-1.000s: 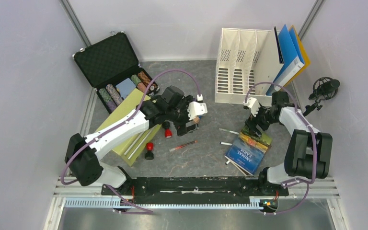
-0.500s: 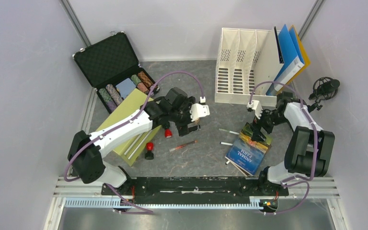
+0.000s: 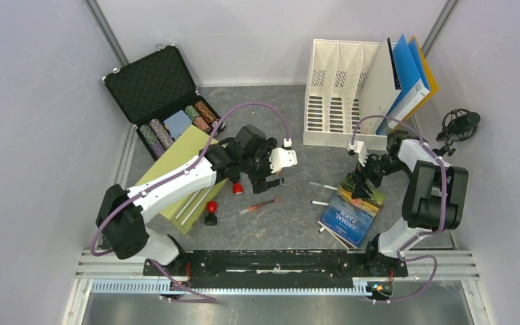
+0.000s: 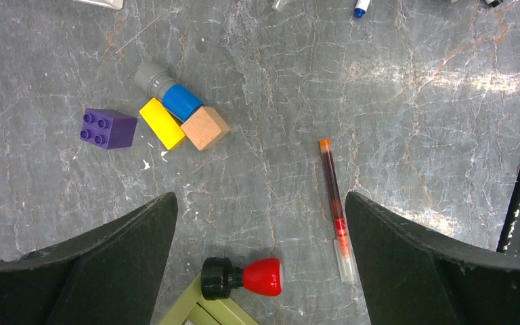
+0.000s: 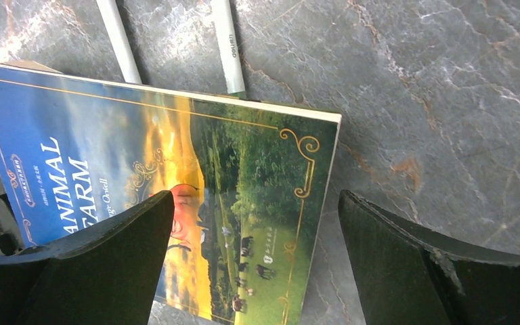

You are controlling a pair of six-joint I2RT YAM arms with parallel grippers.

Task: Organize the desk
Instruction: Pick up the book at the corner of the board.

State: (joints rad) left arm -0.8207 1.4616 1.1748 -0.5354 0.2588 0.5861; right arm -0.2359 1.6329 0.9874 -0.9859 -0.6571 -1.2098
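Between the left gripper's point(image 4: 258, 203) fingers, nothing at all: the jaws stand wide apart, hovering over bare desk point(image 4: 413, 101), that dark grey marbled surface filling most of the wrist view. Just inside the right-hand finger lies a red pen point(image 4: 334, 203) with an orange tip and a clear end. Down at the bottom edge, a black stamp with a red cap point(image 4: 244, 277) lies on its side against the corner of the yellow-green cabinet point(image 4: 203, 311). Further up, a little cluster: a wooden cube point(image 4: 205, 127) touching a yellow block point(image 4: 162, 124) and a blue-and-grey cylinder point(image 4: 169, 91), with a purple studded brick point(image 4: 108, 128) just beside them.

Over to the right gripper point(image 5: 256, 200), also spread open and holding nothing, poised above the corner of a paperback point(image 5: 244, 169). The cover reads "ANIMAL FARM" in white on blue, with a partly hidden author line ending "Orwell" and a green landscape below. Two white pens poke out from under its top edge: one point(image 5: 227, 40) carries small dark print that I cannot read for certain, the other point(image 5: 118, 40) is plain.

From overhead, a white file rack point(image 3: 342, 88) stands at the back of the desk with blue and yellow folders point(image 3: 409, 74) in its right end, a black microphone point(image 3: 459, 125) sits by the right wall, and an open black case point(image 3: 156, 84) of poker chips lies at the back left.
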